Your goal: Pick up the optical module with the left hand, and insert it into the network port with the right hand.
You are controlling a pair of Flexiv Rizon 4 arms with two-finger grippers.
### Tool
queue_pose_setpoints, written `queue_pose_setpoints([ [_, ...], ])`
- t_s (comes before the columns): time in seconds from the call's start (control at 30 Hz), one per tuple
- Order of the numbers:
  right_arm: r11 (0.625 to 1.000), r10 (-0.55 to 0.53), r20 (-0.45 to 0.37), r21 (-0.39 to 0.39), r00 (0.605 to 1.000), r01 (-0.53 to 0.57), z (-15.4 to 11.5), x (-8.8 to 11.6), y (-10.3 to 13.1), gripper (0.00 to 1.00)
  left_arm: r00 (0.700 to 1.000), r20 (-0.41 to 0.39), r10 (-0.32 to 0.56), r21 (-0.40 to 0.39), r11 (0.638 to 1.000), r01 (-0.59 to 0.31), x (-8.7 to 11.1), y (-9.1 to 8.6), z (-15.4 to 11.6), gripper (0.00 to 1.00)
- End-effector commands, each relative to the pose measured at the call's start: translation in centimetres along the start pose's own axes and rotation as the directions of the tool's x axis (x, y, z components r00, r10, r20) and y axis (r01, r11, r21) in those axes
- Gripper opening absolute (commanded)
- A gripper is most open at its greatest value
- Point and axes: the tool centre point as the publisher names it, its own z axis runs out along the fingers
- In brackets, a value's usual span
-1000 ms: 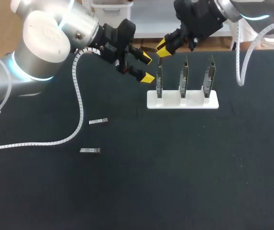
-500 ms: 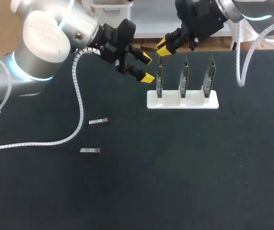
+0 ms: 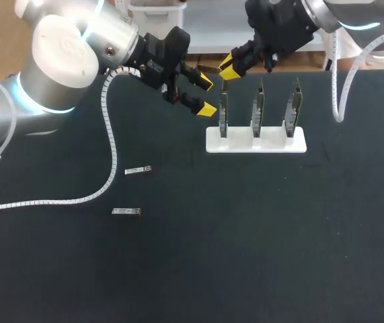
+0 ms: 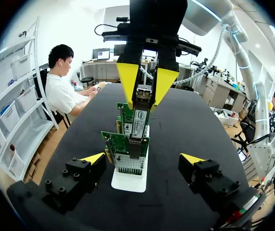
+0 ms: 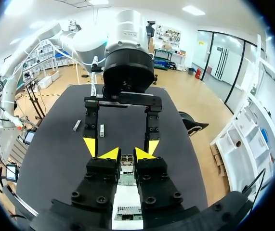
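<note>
My right gripper (image 3: 227, 67) hangs over the leftmost of three green network cards (image 3: 223, 111), which stand upright in a white stand (image 3: 272, 142). In the left wrist view its yellow fingers (image 4: 127, 82) are shut on a small metal optical module (image 4: 144, 92), right at the top edge of the nearest card (image 4: 127, 144). The right wrist view shows the module (image 5: 126, 163) between its own tips. My left gripper (image 3: 207, 95) is open and empty, just left of the stand and facing it (image 4: 142, 159). Two more optical modules (image 3: 138, 170) (image 3: 126, 212) lie on the black table.
A white coiled cable (image 3: 107, 141) from my left arm trails across the table's left side. Another coiled cable (image 3: 336, 87) hangs from my right arm near the stand's right. The two spare modules (image 5: 77, 126) lie below and to the left of the left gripper in the head view.
</note>
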Motion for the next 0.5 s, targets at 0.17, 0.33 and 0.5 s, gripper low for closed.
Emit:
queue_pose_setpoints([
  [0.17, 1.000, -0.003, -0.003, 0.006, 1.000, 0.003, 0.16, 0.23, 0.01, 0.00, 1.000, -0.003, 0.000, 0.003, 1.000, 0.001, -0.05, 0.14, 0.00, 1.00],
  [0.33, 1.000, -0.015, 0.008, 0.014, 1.000, 0.015, -0.15, -0.06, -0.04, 0.00, 1.000, -0.003, 0.000, 0.003, 1.000, 0.001, -0.05, 0.14, 0.00, 1.00],
  [0.5, 1.000, -0.018, 0.007, 0.013, 1.000, 0.018, -0.20, -0.06, -0.03, 0.00, 1.000, -0.003, 0.000, 0.003, 1.000, 0.001, -0.05, 0.14, 0.00, 1.00],
])
